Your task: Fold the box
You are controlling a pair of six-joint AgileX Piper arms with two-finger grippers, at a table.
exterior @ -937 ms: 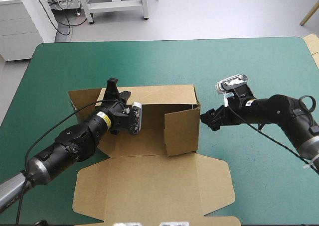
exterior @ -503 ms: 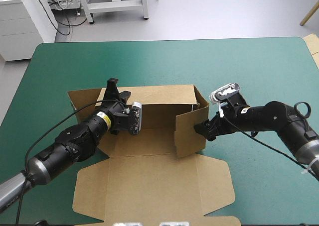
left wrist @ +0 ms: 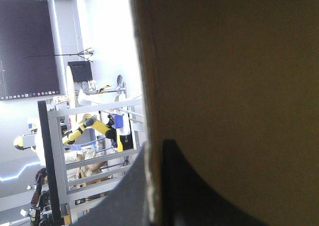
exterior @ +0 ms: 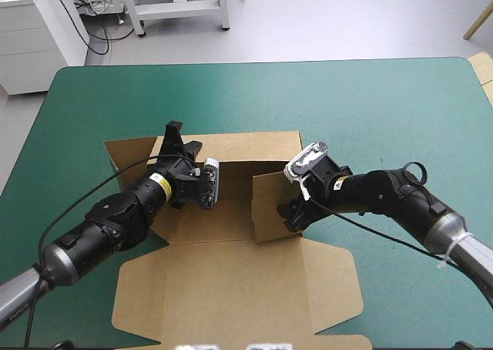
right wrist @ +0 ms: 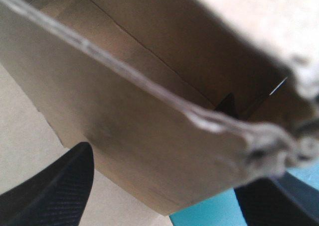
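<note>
**Two grippers at a half-raised brown box on the teal-green table**

The left gripper is clamped on the back wall of the box. In the left wrist view, its two black fingers are all but together, with the edge of the brown board pinched between them. It holds the wall near the wall's left end, and its arm reaches in across the box floor from the near left.

The right gripper has its fingers standing wide apart, holding nothing. In the right wrist view, the edge of the box's right end flap crosses just ahead of the gap between them. From above, this gripper sits at the outer face of that flap, which stands upright and is turned inward over the floor.

The box rests near the middle of the table, a little left of centre. Its back wall is raised along the far side. Its lid lies flat, spread toward the near edge. At the box's left end, a panel spreads outward beyond the left gripper.
</note>
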